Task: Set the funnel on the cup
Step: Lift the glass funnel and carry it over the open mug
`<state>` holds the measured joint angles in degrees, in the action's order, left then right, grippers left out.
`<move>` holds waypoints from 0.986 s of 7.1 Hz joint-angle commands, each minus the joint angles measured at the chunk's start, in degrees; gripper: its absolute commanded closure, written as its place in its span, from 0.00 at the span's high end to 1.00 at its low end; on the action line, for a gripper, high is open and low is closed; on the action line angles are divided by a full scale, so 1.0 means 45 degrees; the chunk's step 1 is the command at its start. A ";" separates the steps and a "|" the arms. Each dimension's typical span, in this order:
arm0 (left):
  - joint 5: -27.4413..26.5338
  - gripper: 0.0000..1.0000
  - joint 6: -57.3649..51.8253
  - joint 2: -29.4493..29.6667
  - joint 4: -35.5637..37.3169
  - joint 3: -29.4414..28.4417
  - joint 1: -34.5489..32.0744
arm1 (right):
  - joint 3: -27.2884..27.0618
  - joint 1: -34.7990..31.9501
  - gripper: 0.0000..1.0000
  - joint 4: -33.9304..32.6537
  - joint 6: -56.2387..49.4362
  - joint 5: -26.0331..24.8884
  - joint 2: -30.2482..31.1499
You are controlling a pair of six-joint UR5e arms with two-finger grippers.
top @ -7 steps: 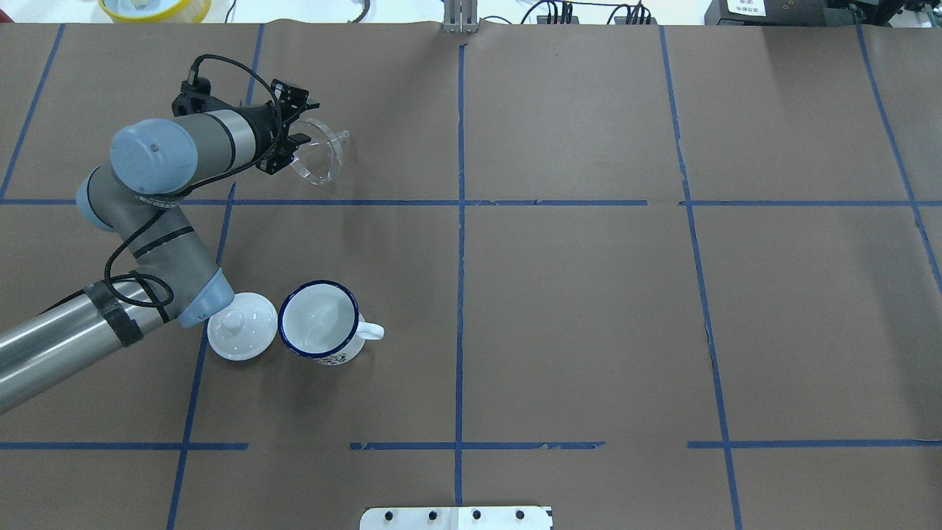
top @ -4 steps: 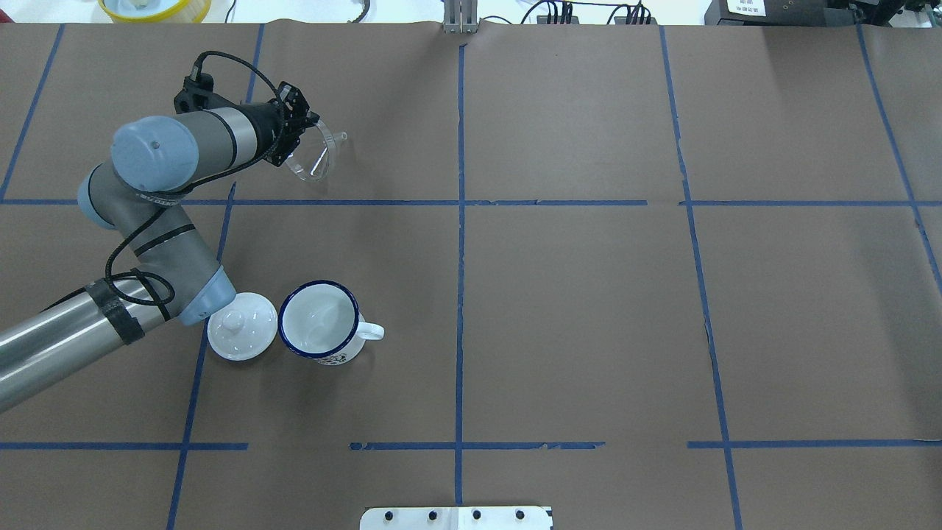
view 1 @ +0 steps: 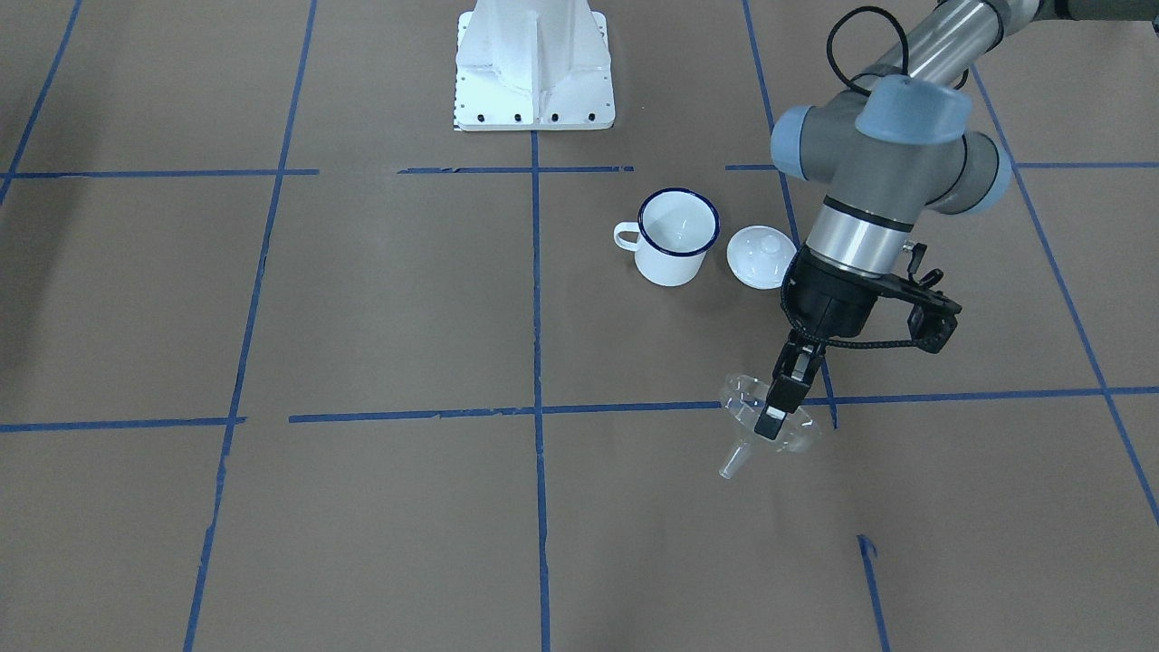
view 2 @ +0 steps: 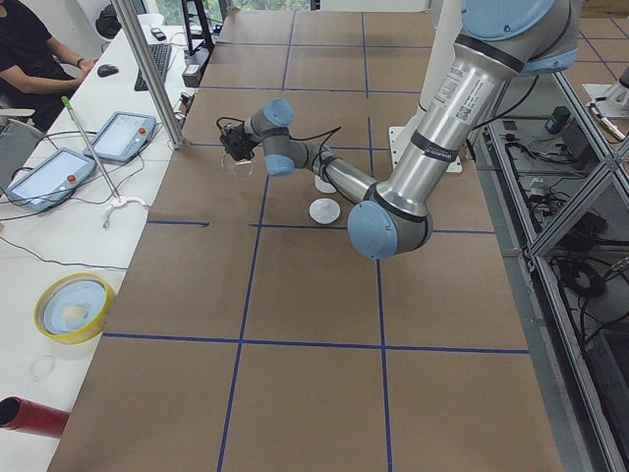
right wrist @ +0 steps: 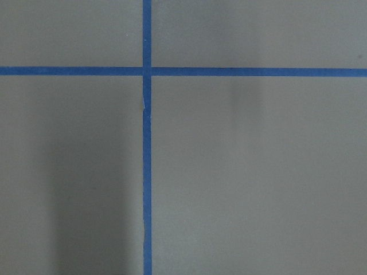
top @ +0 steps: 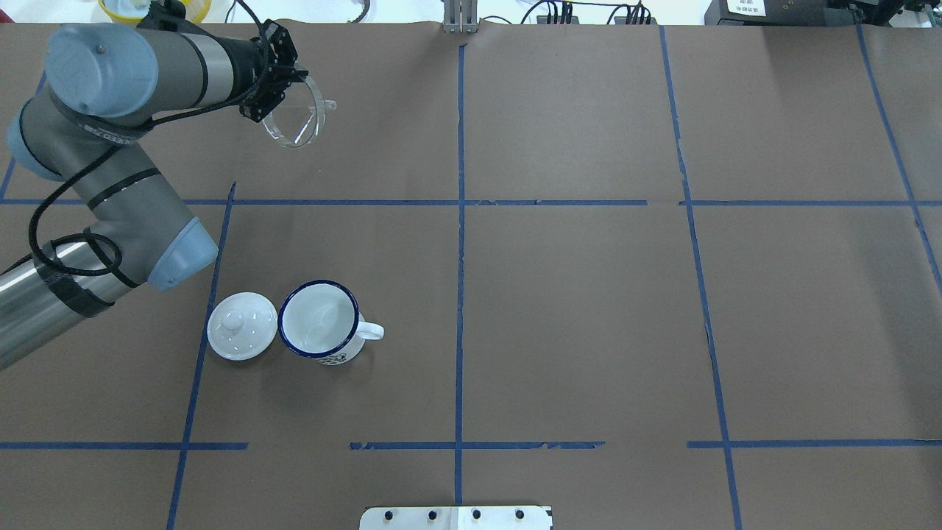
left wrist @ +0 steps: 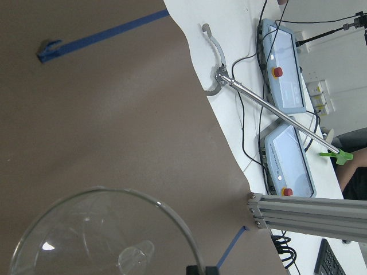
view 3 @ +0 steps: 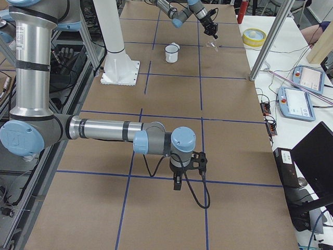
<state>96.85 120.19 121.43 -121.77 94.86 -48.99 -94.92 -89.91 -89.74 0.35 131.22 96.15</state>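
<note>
The clear funnel [top: 297,124] hangs tilted in the air over the far left part of the table, its spout pointing right. My left gripper [top: 282,97] is shut on the funnel's rim. In the front view the funnel [view 1: 741,396] is pinched at its rim by the left gripper [view 1: 771,419], spout down and to the left. Its mouth fills the bottom of the left wrist view [left wrist: 86,235]. The white cup [top: 319,321] with a blue rim stands upright and empty, nearer the robot. My right gripper [view 3: 177,183] shows only in the right side view; it is open.
A white knobbed lid [top: 241,336] lies just left of the cup, touching or nearly touching it. A yellow bowl [top: 154,7] sits beyond the table's far edge, near the left arm. Blue tape lines cross the brown table cover [top: 589,309].
My left arm has risen, carrying the funnel up and away from the table. The cup and lid have not moved.
</note>
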 commanded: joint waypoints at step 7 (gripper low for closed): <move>0.2287 0.00 -0.0595 0.2215 1.3643 0.3920 0.3522 | 0.0000 0.0000 1.00 0.0000 0.0000 0.0000 0.0000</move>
<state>107.04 117.51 131.82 -61.49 112.10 -35.34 -94.92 -89.91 -89.74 0.35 131.22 96.15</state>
